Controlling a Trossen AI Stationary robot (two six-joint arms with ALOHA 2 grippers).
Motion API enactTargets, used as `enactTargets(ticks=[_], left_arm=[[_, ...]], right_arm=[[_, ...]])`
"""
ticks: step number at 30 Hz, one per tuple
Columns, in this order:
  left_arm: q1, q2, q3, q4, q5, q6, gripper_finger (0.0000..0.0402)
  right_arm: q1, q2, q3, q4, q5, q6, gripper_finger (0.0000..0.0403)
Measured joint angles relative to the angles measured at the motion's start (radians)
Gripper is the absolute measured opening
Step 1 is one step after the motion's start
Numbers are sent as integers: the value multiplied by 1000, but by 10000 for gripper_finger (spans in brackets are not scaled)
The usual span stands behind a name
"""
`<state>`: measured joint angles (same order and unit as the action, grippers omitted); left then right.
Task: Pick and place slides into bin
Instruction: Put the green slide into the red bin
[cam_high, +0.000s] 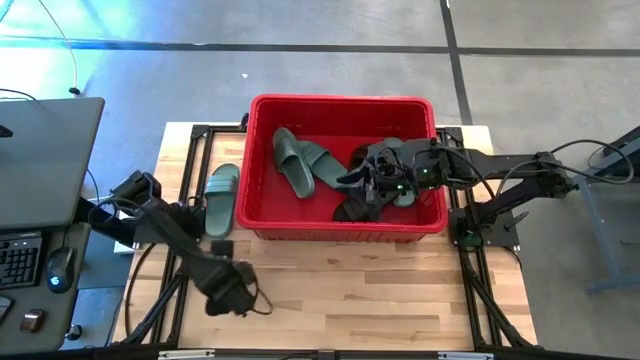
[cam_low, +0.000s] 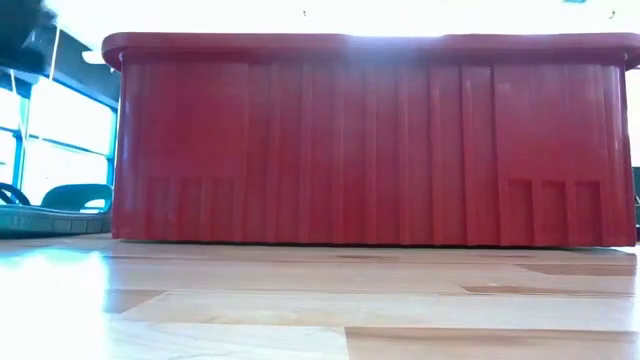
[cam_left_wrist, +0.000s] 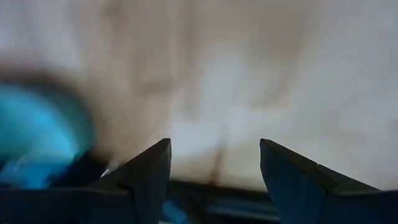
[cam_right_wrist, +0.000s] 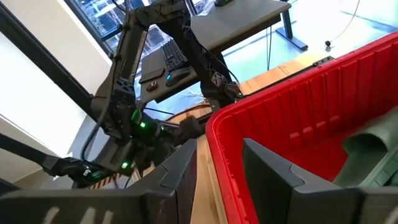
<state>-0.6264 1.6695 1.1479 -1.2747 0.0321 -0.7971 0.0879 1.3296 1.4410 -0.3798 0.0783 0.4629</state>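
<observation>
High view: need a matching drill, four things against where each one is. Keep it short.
Things:
1. bin
2. lone green slide
3. left gripper
4. right gripper

Places:
A. over bare wood in front of the bin, jaws open
B. flat on the table, outside the bin's left wall
C. over the right half of the bin's inside
D. standing at the middle rear of the table

Pairs: 1-D, 2-B, 3-A, 4-C
</observation>
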Motion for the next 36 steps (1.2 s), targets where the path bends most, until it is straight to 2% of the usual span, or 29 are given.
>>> enactTargets(ticks=[3,6,11,14,20,27,32,36], left_arm=[[-36,0,-50,-84,-46,-88,230],[-57,0,-138,-88,-85,-152,230],[-44,1,-277,-153,-82,-160,230],[-27,2,-335,-139,-82,-159,230],[22,2,-370,-7,-160,-93,230],[101,2,-376,-2,-292,-3,230],[185,-9,-457,174,-244,120,229],[232,-8,-453,143,-216,116,204]], right_arm=[[0,0,0,-5,0,-10,119],[0,0,0,-7,0,-20,119],[0,0,0,-5,0,-22,119],[0,0,0,-6,0,-19,119],[-2,0,0,-5,1,-8,119],[-3,0,0,-4,64,11,119],[-3,0,0,-4,75,35,119],[-3,0,0,2,75,38,119]])
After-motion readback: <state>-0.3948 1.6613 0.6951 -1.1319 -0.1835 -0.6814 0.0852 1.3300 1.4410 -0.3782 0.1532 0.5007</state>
